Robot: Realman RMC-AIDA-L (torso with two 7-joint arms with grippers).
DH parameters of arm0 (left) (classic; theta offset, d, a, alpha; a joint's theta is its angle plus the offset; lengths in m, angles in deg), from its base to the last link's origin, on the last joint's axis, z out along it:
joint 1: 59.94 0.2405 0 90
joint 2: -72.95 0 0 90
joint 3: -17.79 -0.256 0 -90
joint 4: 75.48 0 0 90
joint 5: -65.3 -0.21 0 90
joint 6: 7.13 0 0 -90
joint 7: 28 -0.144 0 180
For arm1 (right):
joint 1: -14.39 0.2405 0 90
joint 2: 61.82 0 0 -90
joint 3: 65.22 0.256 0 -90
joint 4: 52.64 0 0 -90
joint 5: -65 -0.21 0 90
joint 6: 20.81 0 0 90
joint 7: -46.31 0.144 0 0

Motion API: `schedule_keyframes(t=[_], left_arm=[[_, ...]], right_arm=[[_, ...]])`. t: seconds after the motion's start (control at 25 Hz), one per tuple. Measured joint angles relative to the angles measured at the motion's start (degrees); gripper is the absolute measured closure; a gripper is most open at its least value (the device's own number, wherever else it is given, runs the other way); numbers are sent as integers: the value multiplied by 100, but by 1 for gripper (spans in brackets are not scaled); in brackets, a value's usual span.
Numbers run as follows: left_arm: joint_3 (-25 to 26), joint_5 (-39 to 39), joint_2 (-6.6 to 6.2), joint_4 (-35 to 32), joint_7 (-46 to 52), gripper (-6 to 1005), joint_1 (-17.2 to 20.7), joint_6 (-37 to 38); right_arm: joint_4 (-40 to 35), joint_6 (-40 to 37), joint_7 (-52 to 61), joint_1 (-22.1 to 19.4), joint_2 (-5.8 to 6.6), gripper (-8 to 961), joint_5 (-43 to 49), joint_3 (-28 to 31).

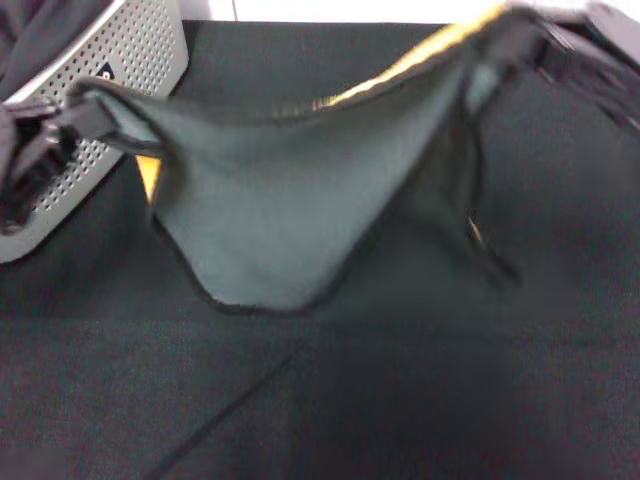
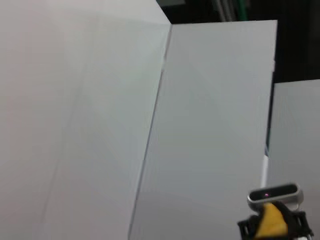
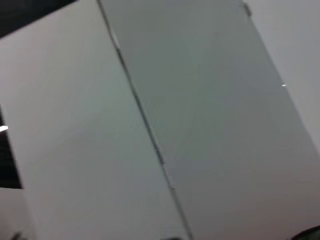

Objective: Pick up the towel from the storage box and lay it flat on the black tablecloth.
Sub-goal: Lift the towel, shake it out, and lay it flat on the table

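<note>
Head view: towel (image 1: 290, 190), grey-green face showing, sags between left pincer (image 1: 85, 115) and right pincer (image 1: 520, 40), each pinching a corner.

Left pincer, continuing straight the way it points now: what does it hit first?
The left pincer probably meets the white panel its wrist view faces; the right pincer, holding the towel, sits off-line. Depth unclear.

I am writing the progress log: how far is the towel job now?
Done: the grey-green and yellow terry towel is out of the perforated grey storage box. In hand: left pincer and right pincer hold it stretched in the air. Left: laying it flat on the black tablecloth.
</note>
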Motion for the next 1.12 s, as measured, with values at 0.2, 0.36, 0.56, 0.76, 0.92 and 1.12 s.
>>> schedule_keyframes(t=[0.2,0.36,0.56,0.76,0.92,1.12], left_arm=[[-265,209,-236,-716,884,992,130,68],[-886,761,-525,-766,1109,991,161,78],[-1477,1172,-684,-1045,1143,992,308,85],[-1861,1541,-848,-1289,1274,992,505,91],[-2004,1732,-925,-1584,1466,992,730,94],[-2006,1817,-943,-1903,1650,992,935,94]], right_arm=[[-156,-542,6,-660,-34,938,7,94],[-12,-937,5,-906,-92,938,88,103],[49,-1172,-28,-1033,-240,938,321,117],[52,-1338,-27,-1047,-287,938,377,87],[60,-1454,-8,-1058,-329,938,439,63],[54,-1646,44,-1034,-346,938,440,51]])
